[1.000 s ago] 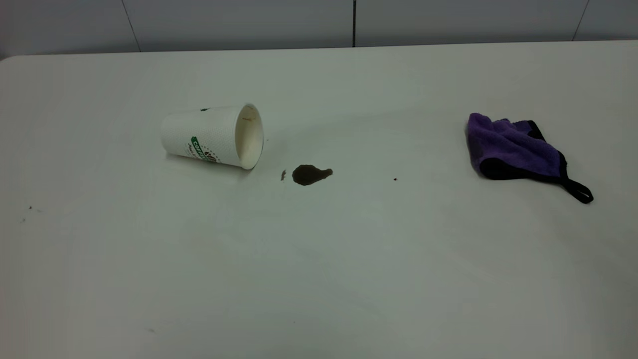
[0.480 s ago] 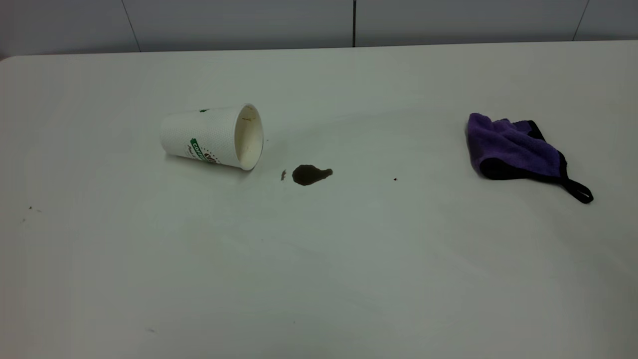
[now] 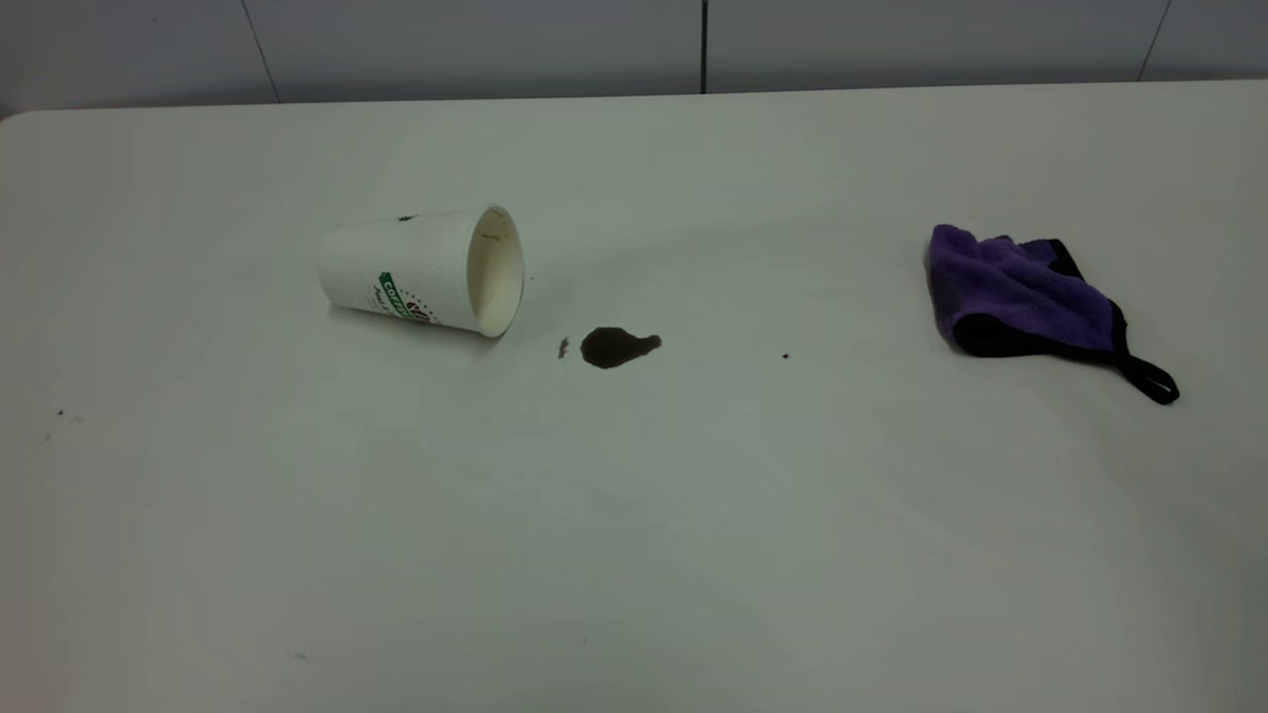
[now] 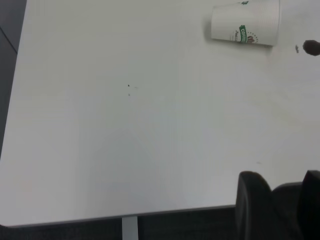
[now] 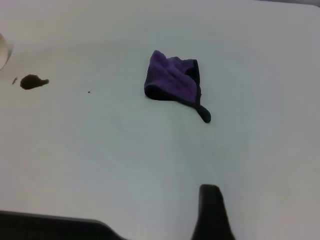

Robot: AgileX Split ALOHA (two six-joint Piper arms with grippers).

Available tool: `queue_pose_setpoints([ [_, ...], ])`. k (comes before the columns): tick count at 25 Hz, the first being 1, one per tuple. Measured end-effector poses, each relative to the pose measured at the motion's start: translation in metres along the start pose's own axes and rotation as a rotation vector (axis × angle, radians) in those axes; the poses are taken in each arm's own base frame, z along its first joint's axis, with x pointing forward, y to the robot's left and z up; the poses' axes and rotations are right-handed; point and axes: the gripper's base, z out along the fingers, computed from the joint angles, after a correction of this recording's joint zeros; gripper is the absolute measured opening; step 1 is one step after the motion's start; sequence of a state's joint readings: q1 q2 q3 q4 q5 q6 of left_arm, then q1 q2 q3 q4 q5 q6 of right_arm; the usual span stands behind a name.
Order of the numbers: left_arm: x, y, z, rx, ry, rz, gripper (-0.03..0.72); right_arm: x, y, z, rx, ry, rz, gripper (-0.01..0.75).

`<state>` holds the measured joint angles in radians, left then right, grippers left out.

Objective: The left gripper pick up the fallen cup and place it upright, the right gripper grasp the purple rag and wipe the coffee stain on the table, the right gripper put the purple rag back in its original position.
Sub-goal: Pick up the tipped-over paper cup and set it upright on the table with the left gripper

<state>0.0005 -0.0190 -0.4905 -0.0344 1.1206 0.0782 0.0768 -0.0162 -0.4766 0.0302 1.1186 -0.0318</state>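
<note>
The white cup (image 3: 421,269) lies on its side on the table (image 3: 634,515), mouth towards the coffee stain (image 3: 614,347) just beside it. The purple rag (image 3: 1025,292) lies crumpled far to the right, its black loop strap trailing towards the front. Neither gripper shows in the exterior view. In the left wrist view my left gripper (image 4: 281,192) is open and empty near the table's edge, far from the cup (image 4: 245,22). In the right wrist view part of my right gripper (image 5: 212,207) shows, well short of the rag (image 5: 172,80) and the stain (image 5: 32,81).
A tiny dark dot (image 3: 785,355) lies between the stain and the rag. A few small specks (image 3: 59,413) mark the table at the left. The table's far edge meets a grey wall (image 3: 634,45).
</note>
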Motion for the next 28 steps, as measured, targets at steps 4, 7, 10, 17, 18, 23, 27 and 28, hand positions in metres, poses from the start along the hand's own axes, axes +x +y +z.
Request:
queue_pose_setpoints([
  [4,0.0,0.0,0.0,0.0,0.0,-0.008,0.242,0.0,0.0,0.0,0.0,0.0,0.0,0.571],
  [7,0.0,0.0,0.0,-0.002,-0.001,-0.037,0.242,0.0,0.0,0.0,0.0,0.0,0.0,0.571],
  [10,-0.014,0.002,0.001,-0.01,0.022,-0.075,0.246,0.0,0.0,0.0,0.0,0.0,0.0,0.571],
  [17,-0.112,0.02,0.049,-0.117,0.172,-0.047,0.482,0.0,0.0,0.0,0.0,0.0,0.0,0.571],
  [18,-0.127,0.022,0.064,-0.122,0.197,-0.035,0.525,0.0,0.0,0.0,0.0,0.0,0.0,0.571],
  [23,-0.183,0.025,0.147,-0.102,0.344,0.042,0.668,0.0,0.0,0.0,0.0,0.0,0.0,0.571],
  [27,-0.209,0.006,0.224,-0.095,0.468,0.159,0.676,0.0,0.0,0.0,0.0,0.0,0.0,0.571],
  [28,-0.212,-0.005,0.245,-0.098,0.504,0.194,0.677,0.0,0.0,0.0,0.0,0.0,0.0,0.571],
])
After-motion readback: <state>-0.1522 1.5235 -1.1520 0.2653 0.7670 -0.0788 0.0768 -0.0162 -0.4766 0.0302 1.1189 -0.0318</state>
